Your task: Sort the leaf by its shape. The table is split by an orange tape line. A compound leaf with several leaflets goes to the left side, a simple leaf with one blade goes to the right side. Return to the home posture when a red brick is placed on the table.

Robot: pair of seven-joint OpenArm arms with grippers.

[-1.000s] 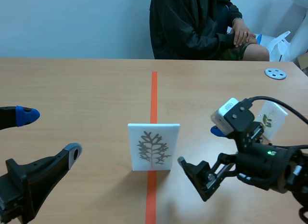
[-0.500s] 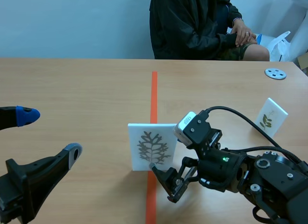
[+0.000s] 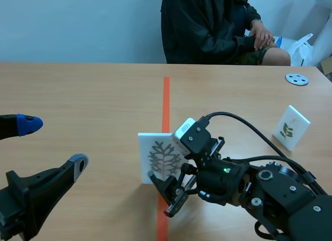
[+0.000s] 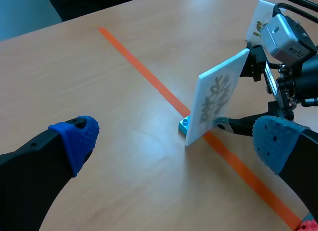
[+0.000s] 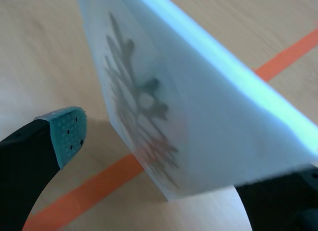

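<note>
Nearest to the robot, the left gripper (image 3: pixel 52 142) hangs low over the left half of the table (image 3: pixel 93 96), with its two fingers spread wide and nothing between them. A little further, the right gripper (image 3: pixel 168 168) reaches from the right side to the middle. It is also open, and its fingers stand on both sides of the leaf card (image 3: pixel 154 154). In the right wrist view one pad (image 5: pixel 67 131) is clearly apart from the card face (whether the other finger touches the card I cannot tell). The card is white, carries a grey branched leaf with many leaflets, and stands upright on the orange tape line (image 3: pixel 166 96) on a small blue base (image 4: pixel 185 124). Further on the right half stands a second card (image 3: pixel 291 127) with a small green leaf. Behind it a grey disc (image 3: pixel 296 79) lies near the far edge. A person (image 3: pixel 207 28) sits across the table.
</note>
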